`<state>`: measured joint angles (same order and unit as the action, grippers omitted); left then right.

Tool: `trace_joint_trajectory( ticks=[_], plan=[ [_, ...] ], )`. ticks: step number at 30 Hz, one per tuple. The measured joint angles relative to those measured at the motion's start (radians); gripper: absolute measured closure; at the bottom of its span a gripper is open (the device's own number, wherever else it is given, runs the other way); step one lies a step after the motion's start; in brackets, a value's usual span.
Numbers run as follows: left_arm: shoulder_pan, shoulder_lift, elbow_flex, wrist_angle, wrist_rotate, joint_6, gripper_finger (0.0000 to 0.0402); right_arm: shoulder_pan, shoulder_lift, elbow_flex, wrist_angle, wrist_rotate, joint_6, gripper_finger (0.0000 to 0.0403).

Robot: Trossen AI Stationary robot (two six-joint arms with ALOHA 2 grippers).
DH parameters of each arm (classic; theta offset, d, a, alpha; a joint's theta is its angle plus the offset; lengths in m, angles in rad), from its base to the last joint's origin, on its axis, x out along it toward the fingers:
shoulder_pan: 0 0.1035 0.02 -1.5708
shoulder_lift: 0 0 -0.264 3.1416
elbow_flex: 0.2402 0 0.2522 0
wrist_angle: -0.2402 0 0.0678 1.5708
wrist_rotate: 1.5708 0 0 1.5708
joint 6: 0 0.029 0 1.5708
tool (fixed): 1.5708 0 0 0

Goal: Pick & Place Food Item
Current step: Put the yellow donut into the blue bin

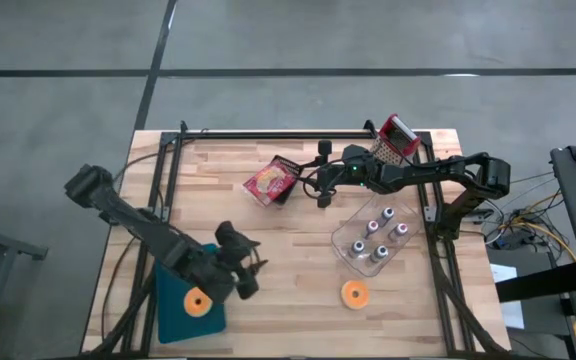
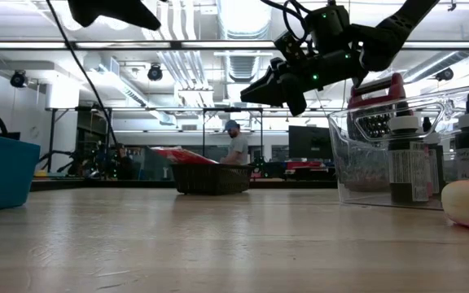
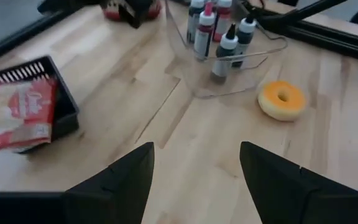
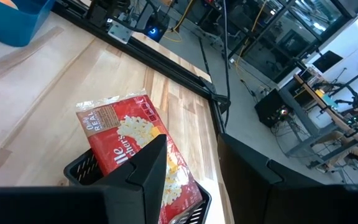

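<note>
Looks partly done: one orange ring donut (image 1: 199,303) already sits in the teal plastic bin (image 1: 173,318) at the worktop's near-left corner, with the left gripper (image 1: 251,272) just beside it, jaws released and empty. A second orange donut (image 1: 355,294) waits near the front edge. The right gripper (image 1: 323,175) hovers by the small black basket holding a red snack bag (image 1: 271,181) toward the back edge, jaws partly spread, grasping nothing.

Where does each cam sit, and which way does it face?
High: overhead, straight down on the table; both arms, left claw, right claw.
Low: table height, level into the room; right claw overhead, bottle tray near.
Left wrist: over its open fingers, toward donut and black basket.
Right wrist: past its fingers, down at popcorn bag.
Shared: all four see that basket with the bag.
</note>
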<state>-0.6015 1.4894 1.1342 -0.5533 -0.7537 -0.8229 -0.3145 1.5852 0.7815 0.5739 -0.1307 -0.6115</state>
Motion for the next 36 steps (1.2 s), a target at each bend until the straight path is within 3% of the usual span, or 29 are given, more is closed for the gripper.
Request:
trace_joint_trajectory(
  ticks=[6, 14, 21, 23, 31, 36],
  plan=[
    [-0.003, -0.144, -0.12, 0.083, -0.005, 0.121, 0.0158, 0.0, 0.0, 0.0, 0.0, 0.0, 0.002, 0.0264],
    [0.02, -0.392, -0.302, 0.109, -0.009, 0.162, 0.0158, 0.0, 0.0, 0.0, 0.001, 0.0, 0.0, 0.0264],
    [0.022, -0.545, -0.488, 0.401, 0.12, 0.405, 0.0158, 0.0, 0.0, 0.0, 0.0, -0.001, 0.006, 0.0264],
    [0.025, -0.575, -0.519, 0.452, 0.142, 0.448, 0.0158, 0.005, 0.0, 0.0, -0.002, -0.005, 0.093, 0.0264],
    [0.033, -0.643, -0.535, 0.442, 0.142, 0.507, 0.0158, 0.022, 0.0, 0.0, 0.013, -0.027, 0.717, 0.0264],
    [0.033, -0.652, -0.535, 0.441, 0.142, 0.578, 0.0158, 0.022, -0.003, 0.0, 0.021, -0.027, 0.898, 0.0264]
  ],
)
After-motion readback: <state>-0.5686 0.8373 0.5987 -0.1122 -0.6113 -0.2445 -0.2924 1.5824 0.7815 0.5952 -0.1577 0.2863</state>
